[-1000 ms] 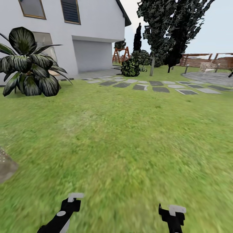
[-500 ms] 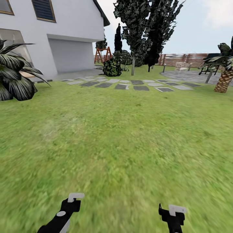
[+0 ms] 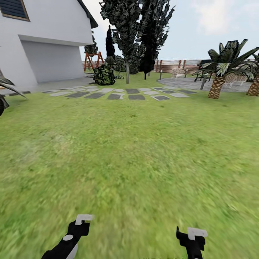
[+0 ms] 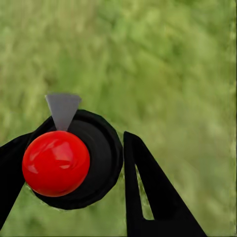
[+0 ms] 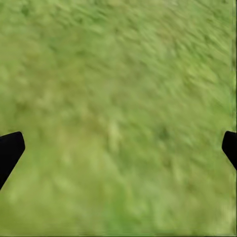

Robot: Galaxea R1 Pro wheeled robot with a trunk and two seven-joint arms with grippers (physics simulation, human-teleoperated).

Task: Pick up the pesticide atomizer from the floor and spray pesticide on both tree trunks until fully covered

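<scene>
Apparently both trees (image 3: 129, 32) stand upright; right tool (image 5: 118, 148) gapes, left tool (image 3: 82, 221) unclear.

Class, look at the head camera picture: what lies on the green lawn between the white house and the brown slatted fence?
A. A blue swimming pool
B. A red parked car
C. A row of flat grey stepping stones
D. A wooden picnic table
C. A row of flat grey stepping stones runs across the green lawn, from near the white house toward the brown slatted fence.
</scene>
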